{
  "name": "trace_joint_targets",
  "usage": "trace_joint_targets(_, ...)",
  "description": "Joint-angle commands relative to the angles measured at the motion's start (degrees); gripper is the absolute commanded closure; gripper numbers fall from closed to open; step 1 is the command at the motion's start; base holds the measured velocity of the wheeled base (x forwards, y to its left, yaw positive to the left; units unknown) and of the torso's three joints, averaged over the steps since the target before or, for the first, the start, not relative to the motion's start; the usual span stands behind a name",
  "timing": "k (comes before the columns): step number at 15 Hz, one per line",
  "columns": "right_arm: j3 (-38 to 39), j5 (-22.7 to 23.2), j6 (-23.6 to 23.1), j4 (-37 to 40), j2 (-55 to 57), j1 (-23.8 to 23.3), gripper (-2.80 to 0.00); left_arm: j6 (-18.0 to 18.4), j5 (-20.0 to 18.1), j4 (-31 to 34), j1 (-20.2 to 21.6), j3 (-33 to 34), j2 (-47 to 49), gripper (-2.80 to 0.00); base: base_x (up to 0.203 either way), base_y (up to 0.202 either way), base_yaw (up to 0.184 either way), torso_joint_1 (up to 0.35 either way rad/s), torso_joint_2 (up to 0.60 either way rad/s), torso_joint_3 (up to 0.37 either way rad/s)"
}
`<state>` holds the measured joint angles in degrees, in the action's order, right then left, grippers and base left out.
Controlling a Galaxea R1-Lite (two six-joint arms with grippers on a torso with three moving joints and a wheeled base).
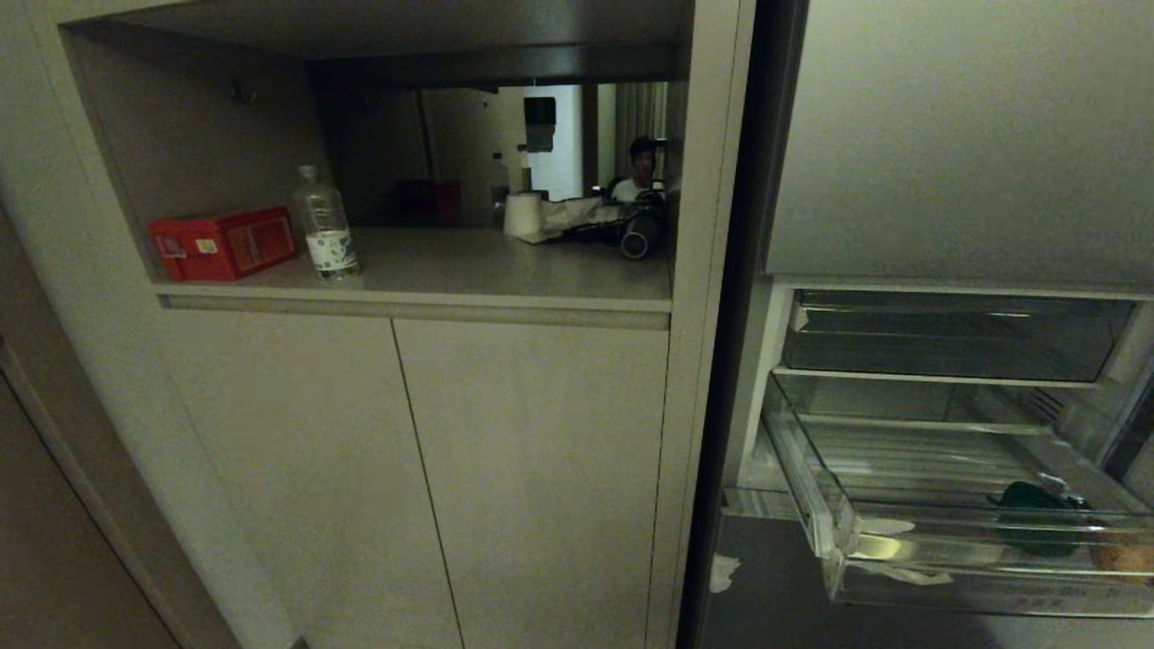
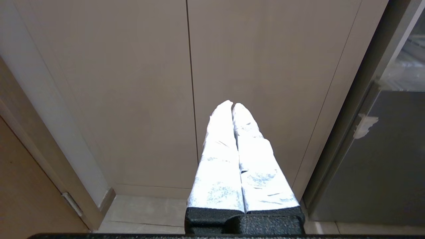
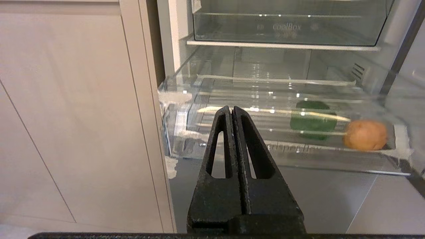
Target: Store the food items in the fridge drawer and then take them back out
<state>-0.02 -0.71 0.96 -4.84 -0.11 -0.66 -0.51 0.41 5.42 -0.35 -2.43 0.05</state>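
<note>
Red box [image 1: 223,243]: lies at the left end of the open shelf [image 1: 505,270], near the front edge.
Water bottle [image 1: 325,225]: clear, upright, just beside the red box on its right.
Paper roll [image 1: 522,214]: white, upright, farther back on the shelf.
Dark cylinder [image 1: 642,236]: lies on its side near the shelf's right end, dark clutter behind it.
Person [image 1: 638,169]: only a reflection in the mirror at the back of the niche.
Cabinet doors [image 1: 415,469]: two plain beige fronts below the shelf, shut.
Smoky tray [image 1: 947,335]: shallow, dark, in the fridge's upper slot.
Floor [image 2: 146,212]: pale tiles at the cabinet's foot.
</note>
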Motion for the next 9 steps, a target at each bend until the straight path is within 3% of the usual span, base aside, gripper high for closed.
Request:
trace_joint_targets(1,1.8,0.0,0.0,-0.1,0.0,0.0,0.00,0.0,0.0,0.0,0.0,0.0,0.0,0.00,0.000,0.000,0.000,0.178,-0.38,-0.217)
trace_joint_targets(9,1.8,0.0,0.0,-0.1,0.1,0.0,0.00,0.0,0.0,0.0,0.0,0.0,0.0,0.00,0.000,0.000,0.000,0.159,-0.34,-0.183)
